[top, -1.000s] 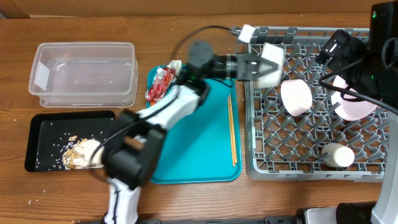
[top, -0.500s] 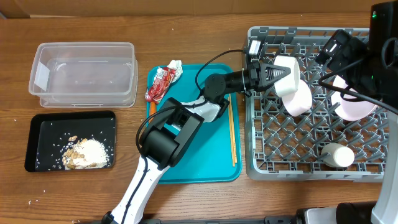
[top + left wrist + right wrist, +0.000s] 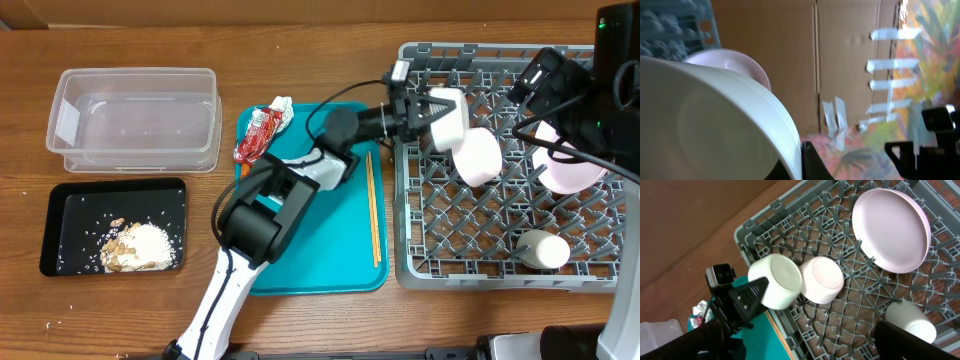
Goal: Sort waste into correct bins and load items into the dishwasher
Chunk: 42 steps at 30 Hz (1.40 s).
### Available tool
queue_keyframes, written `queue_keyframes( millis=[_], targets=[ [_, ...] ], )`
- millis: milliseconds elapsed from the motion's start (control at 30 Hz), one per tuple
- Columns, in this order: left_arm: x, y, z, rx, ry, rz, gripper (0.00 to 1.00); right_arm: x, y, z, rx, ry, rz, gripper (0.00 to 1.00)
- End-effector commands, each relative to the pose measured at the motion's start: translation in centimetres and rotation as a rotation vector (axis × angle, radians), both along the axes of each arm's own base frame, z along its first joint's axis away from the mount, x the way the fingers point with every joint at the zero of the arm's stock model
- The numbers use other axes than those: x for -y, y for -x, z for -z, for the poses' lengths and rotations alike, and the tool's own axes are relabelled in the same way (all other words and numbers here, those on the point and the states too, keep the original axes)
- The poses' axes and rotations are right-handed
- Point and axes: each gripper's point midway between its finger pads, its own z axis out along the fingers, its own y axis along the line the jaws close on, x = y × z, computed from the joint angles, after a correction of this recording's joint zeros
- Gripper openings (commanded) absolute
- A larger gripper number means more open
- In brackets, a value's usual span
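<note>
Wooden tabletop (image 3: pixel 330 320), grey dish rack (image 3: pixel 405 230) at right end. Left gripper (image 3: pixel 425 108) pinching rim of white bowl (image 3: pixel 447 118), tipped on edge over rack's far-left pegs, likely to slot between them. Second bowl (image 3: pixel 476 157) just beside, crowding the landing spot. Plate (image 3: pixel 565 165) and cup (image 3: pixel 545 250) already racked. Right gripper (image 3: pixel 548 78) spread wide, empty, above rack's far-right corner, clear of the drop. Outstanding: red wrapper (image 3: pixel 258 135) on teal tray (image 3: pixel 320 250), chopsticks (image 3: pixel 372 210) alongside; clear tub (image 3: pixel 140 72) apparently bare; scraps (image 3: pixel 140 245) in black tray (image 3: pixel 48 230).
</note>
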Motion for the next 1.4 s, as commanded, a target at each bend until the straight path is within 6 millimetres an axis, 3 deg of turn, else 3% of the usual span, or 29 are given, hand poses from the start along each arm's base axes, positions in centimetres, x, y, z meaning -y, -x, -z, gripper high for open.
queue_keyframes(
  millis=[0,167,367,533,733,1367],
  targets=[
    [-1.5,-1.8,0.2,0.074,-0.035,-0.035,0.04,0.4,0.0,-0.1,0.004,0.016,0.011,1.00],
    [-1.8,-2.4,0.8,0.088,-0.064,-0.051,0.04,0.4,0.0,-0.1,0.004,0.015,0.010,1.00],
    [-1.3,-2.9,-1.3,0.172,-0.062,-0.042,0.04,0.4,0.0,-0.1,0.004,0.015,0.010,1.00],
    [0.1,-4.6,-3.8,0.262,-0.142,-0.020,0.04,0.4,0.0,-0.1,0.004,0.015,0.010,1.00],
    [1.0,-6.3,-3.9,0.261,-0.235,-0.060,0.04,0.4,0.0,-0.1,0.004,0.015,0.010,1.00],
    [4.9,-2.1,-3.7,0.549,-0.232,-0.010,0.04,0.4,0.0,-0.1,0.004,0.015,0.011,1.00]
  ],
)
